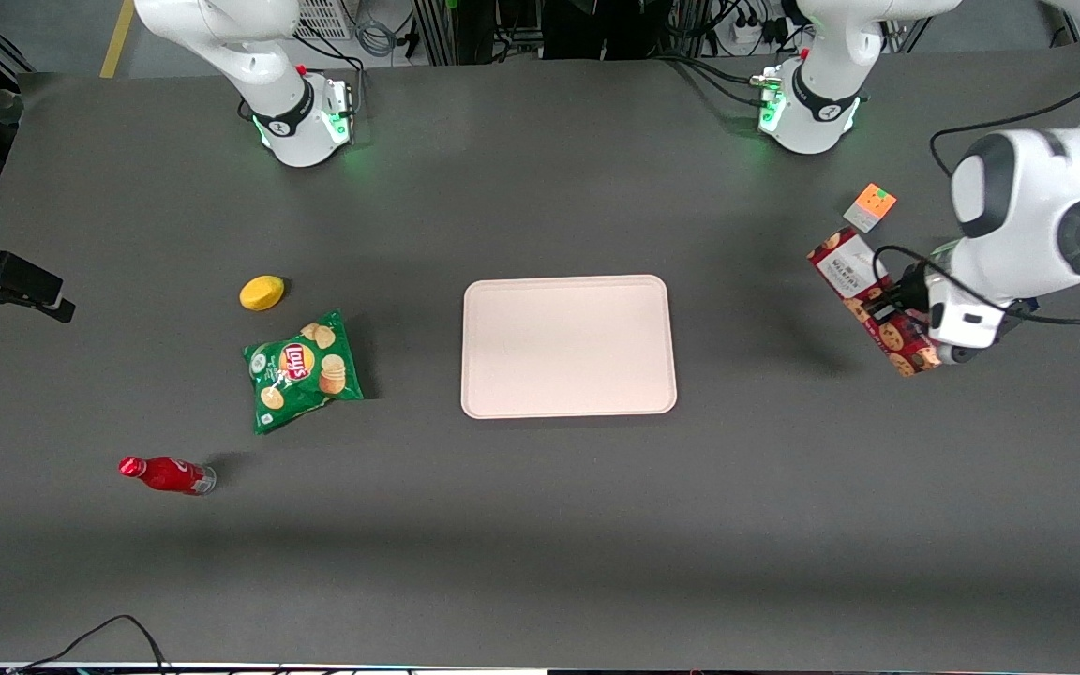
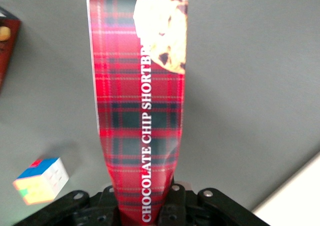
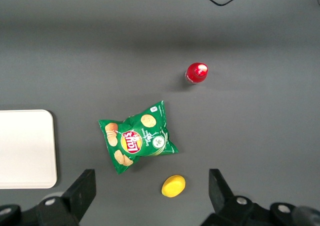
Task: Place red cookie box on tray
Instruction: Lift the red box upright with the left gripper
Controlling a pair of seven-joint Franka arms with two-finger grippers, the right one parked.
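Observation:
My left gripper (image 1: 898, 311) is shut on the red cookie box (image 1: 863, 291), a long dark-red plaid box with cookie pictures and a white label at one end. It grips the box across its narrow width, and the box's shadow falls apart from it on the table. In the left wrist view the box (image 2: 142, 111) sticks out from between the fingers (image 2: 172, 198) of the gripper (image 2: 145, 206). The pale pink-beige tray (image 1: 568, 345) lies flat and bare at the table's middle, well away from the box toward the parked arm's end; a corner of it also shows in the left wrist view (image 2: 295, 201).
A colourful puzzle cube (image 1: 870, 206) sits beside the box, farther from the front camera; it also shows in the left wrist view (image 2: 42, 181). A green chips bag (image 1: 301, 370), a yellow lemon (image 1: 262, 292) and a red bottle (image 1: 165, 474) lie toward the parked arm's end.

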